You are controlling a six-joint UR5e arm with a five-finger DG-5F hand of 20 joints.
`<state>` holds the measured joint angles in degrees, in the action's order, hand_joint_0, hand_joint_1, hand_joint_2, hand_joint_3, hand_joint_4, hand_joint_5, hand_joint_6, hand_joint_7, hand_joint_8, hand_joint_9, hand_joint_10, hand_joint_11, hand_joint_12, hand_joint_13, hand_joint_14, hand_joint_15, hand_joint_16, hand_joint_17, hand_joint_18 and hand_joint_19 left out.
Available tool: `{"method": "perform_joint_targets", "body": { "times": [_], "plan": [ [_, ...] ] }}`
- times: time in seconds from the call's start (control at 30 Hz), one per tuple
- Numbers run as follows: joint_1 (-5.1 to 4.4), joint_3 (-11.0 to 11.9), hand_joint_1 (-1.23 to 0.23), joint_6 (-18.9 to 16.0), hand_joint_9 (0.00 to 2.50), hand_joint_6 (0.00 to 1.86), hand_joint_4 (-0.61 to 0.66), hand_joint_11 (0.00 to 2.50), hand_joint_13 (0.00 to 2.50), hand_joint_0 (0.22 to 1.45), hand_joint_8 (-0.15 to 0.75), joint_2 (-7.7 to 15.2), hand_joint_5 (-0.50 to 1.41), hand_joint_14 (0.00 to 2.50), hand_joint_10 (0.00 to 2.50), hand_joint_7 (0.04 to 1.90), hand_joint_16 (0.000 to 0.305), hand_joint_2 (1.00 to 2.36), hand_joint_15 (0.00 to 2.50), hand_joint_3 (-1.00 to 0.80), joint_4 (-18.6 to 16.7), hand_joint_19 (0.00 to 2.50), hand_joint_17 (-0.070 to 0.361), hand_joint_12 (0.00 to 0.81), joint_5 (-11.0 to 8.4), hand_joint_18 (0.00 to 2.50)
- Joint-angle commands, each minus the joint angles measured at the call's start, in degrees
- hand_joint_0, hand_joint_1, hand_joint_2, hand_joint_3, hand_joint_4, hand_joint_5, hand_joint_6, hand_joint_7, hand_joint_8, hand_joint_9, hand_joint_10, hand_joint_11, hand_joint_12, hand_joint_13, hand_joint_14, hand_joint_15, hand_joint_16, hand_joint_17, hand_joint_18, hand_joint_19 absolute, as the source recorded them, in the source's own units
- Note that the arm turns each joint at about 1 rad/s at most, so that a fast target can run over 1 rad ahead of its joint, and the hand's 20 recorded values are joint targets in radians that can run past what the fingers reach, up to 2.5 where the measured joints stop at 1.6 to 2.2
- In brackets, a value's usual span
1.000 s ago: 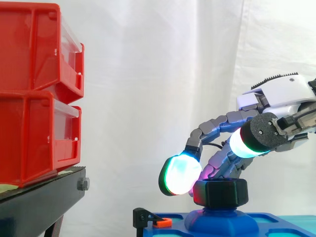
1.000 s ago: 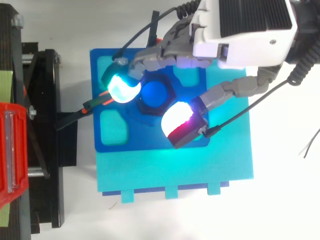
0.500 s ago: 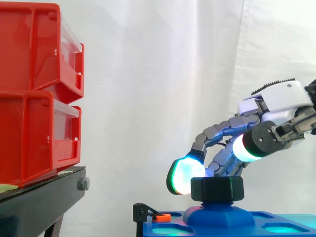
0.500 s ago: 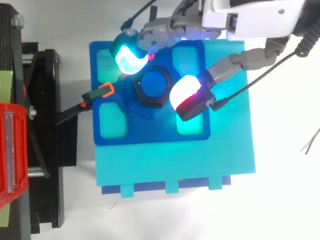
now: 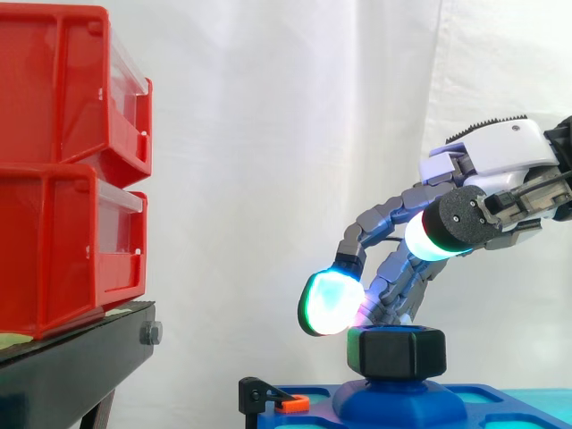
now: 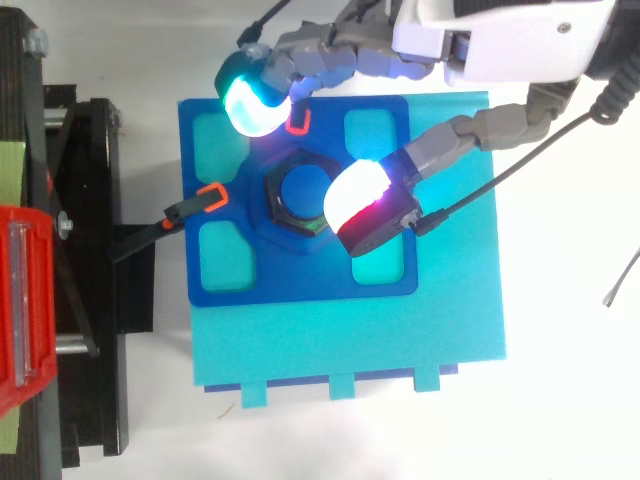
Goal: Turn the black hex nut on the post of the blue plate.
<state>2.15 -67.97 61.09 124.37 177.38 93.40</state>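
The black hex nut [image 5: 396, 351] sits on the blue post [image 6: 305, 190] at the middle of the blue plate [image 6: 300, 278], seated low on the post's rounded base. My hand [image 5: 500, 156] hovers over it, spread and loosely arched, gripping nothing. The cyan-green fingertip [image 5: 329, 302] hangs just above and beside the nut's left edge, clear of it. The white-and-red pad [image 6: 365, 205] is higher up, over the nut's right side. The plate lies on a turquoise base [image 6: 350, 340], and a black clamp with an orange tip [image 6: 212, 192] reaches in at its edge. Well apart stand the red bins [image 5: 71, 170] on their black stand [image 5: 71, 366].
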Motion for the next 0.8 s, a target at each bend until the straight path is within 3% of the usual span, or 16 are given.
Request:
{"method": "perform_joint_targets", "body": {
  "times": [0.0, 0.33, 0.77],
  "plan": [
    [-0.13, 0.03, -0.44, 0.00, 0.61, 0.50, 0.23, 0.03, 0.72, 0.50, 0.312, -0.01, -0.19, 0.01, 0.00, 0.79, 0.059, 1.00, 0.18, -0.49, -0.11, 0.35, 0.132, 0.394, -0.06, 0.68],
    [-1.01, 0.55, -0.44, -0.18, 0.61, 0.50, 0.24, 0.04, 0.73, 0.50, 0.315, -0.01, -0.19, 0.01, 0.00, 0.79, 0.059, 1.00, 0.18, -0.48, -0.02, 0.35, 0.132, 0.395, -0.76, 0.69],
    [-4.44, 1.61, -0.44, -0.44, 0.63, 0.50, 0.24, 0.04, 0.73, 0.50, 0.314, -0.01, -0.19, 0.01, 0.00, 0.78, 0.059, 1.00, 0.19, -0.48, 0.77, 0.36, 0.133, 0.396, -5.16, 0.69]
  ]
}}
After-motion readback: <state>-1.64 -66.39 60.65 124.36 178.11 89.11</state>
